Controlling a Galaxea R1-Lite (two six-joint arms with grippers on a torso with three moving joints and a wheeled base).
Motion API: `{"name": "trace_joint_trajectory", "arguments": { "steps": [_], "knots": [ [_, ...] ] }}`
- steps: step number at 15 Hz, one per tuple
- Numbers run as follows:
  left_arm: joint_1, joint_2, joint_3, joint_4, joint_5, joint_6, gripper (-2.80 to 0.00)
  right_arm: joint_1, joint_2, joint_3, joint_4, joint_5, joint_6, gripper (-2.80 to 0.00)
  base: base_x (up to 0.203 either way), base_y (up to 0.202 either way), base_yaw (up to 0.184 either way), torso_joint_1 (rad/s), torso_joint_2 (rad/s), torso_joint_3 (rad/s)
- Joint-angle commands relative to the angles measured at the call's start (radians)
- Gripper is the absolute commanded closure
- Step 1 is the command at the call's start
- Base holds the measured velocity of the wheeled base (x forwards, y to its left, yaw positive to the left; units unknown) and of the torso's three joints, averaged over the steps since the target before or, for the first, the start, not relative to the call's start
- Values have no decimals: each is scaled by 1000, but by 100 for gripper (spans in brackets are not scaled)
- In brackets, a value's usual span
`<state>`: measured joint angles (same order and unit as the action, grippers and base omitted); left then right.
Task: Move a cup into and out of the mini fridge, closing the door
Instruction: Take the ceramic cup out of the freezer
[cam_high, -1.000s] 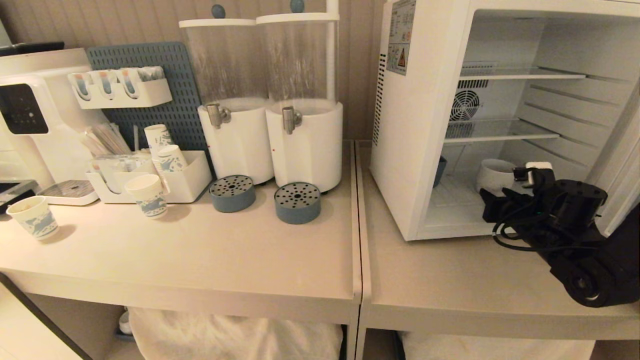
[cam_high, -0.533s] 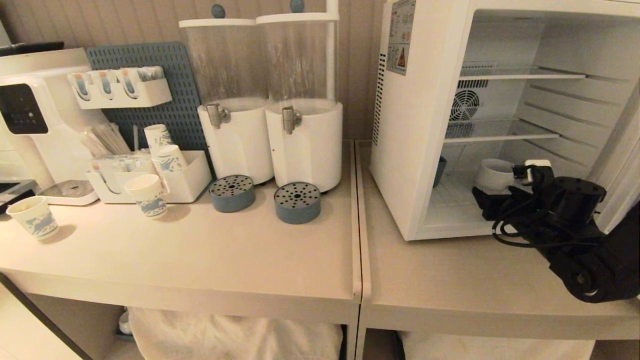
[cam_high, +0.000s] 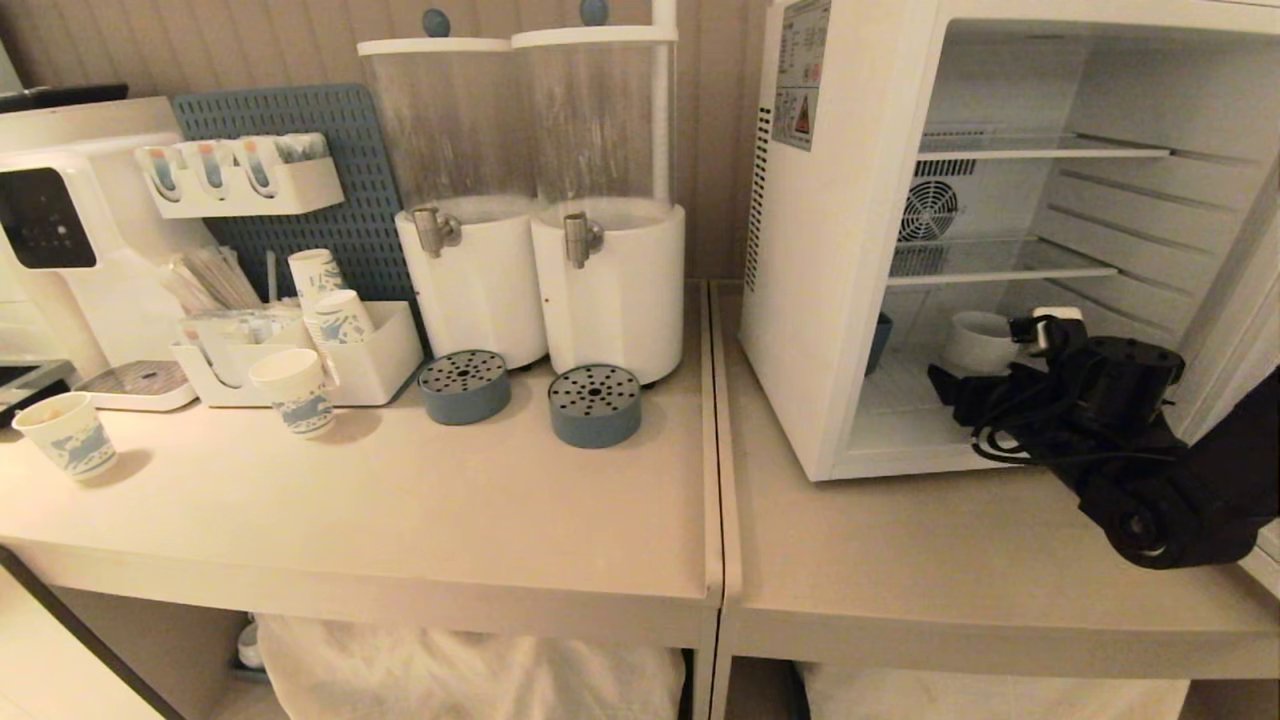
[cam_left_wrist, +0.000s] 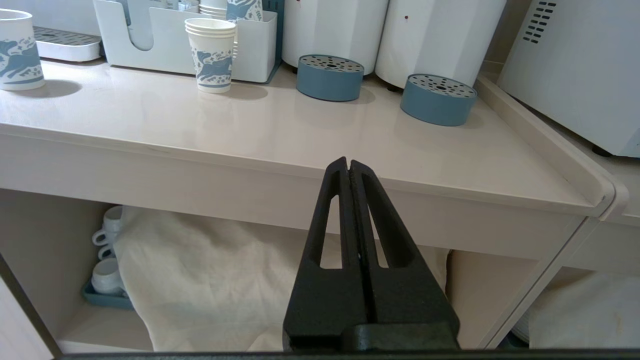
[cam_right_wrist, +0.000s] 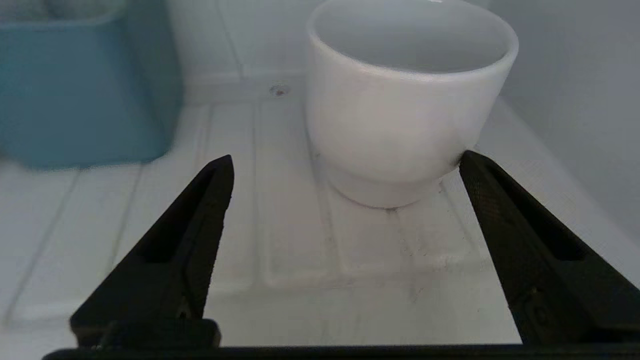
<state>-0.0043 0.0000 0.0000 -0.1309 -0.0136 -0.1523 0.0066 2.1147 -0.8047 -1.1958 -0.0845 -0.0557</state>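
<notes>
Two grippers are in play, but only the right one is working. In the head view, the right gripper (cam_high: 985, 375) is sitting at centre right, reaching deeper into the fridge (cam_high: 850, 250) than a second ago, its black arm now further up and left in the frame. The cup (cam_high: 978, 340) is standing upright on the fridge floor, right of centre, just beyond the fingers. The door is swung aside, only an edge showing at the far right.

In the left wrist view, the left gripper (cam_left_wrist: 349, 172) is hanging parked at lower centre, fingers pressed together on nothing, below the table (cam_left_wrist: 250, 140) edge.

In the right wrist view, the fingers are now spreading wide, holding nothing. The cup (cam_right_wrist: 407, 100) is filling the upper right, one fingertip (cam_right_wrist: 470, 162) at or almost at its lower wall, the other (cam_right_wrist: 222, 170) well apart from it at centre left. A blue bin (cam_right_wrist: 85, 85) is sitting at upper left.

Judging from this, the cup is placed inside, and the gripper is lining up to grasp it and bring it out; the closing of the door is not yet done.
</notes>
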Motion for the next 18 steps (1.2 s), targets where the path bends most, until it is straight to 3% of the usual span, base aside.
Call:
{"name": "trace_joint_trajectory", "arguments": {
  "steps": [1, 9, 18],
  "knots": [
    [0, -5, 40, -1, 0, -1, 0, -4, 27, -33, 4, 0, -1, -280, 0, 0, 0, 0, 0, 0],
    [0, -5, 40, -2, 0, -3, 0, -28, 67, -154, 79, 20, -1, -280, 0, 0, 0, 0, 0, 0],
    [1, -5, 40, -1, 1, -3, 0, -54, 103, -199, 96, 21, -1, -280, 0, 0, 0, 0, 0, 0]
  ]
}}
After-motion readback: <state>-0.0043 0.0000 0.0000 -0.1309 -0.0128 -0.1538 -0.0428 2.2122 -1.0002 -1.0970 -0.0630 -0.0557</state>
